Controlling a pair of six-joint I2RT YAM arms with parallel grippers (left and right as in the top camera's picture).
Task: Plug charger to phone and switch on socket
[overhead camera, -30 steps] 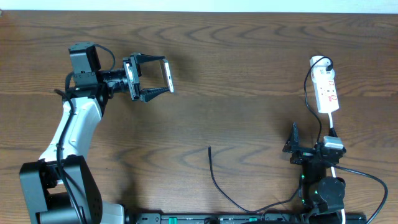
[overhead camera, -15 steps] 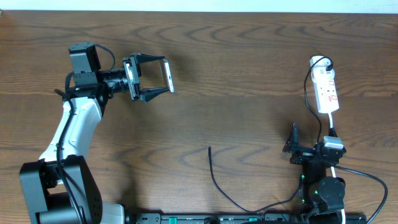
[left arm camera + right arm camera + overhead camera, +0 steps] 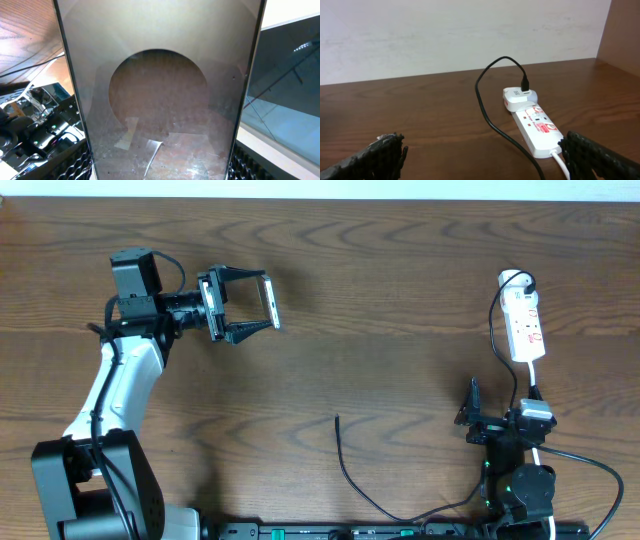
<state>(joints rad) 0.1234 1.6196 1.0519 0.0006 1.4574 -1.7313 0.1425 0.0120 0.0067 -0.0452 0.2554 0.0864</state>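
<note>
My left gripper (image 3: 245, 304) is shut on the phone (image 3: 268, 302) and holds it on edge above the table at the far left. In the left wrist view the phone's glossy face (image 3: 160, 100) fills the space between the fingers (image 3: 160, 172). The charger cable (image 3: 348, 470) lies on the table at the bottom centre, with its plug tip free at the top end. The white socket strip (image 3: 526, 325) lies at the far right, and the cable (image 3: 482, 100) runs from a white adapter (image 3: 517, 97) plugged into the strip (image 3: 537, 127). My right gripper (image 3: 500, 412) is open and empty, just short of the strip (image 3: 480, 160).
The strip's white cord (image 3: 560, 160) runs back under my right arm. The table's far edge meets a pale wall (image 3: 460, 35). A rail with the arm bases (image 3: 400, 530) lines the near edge.
</note>
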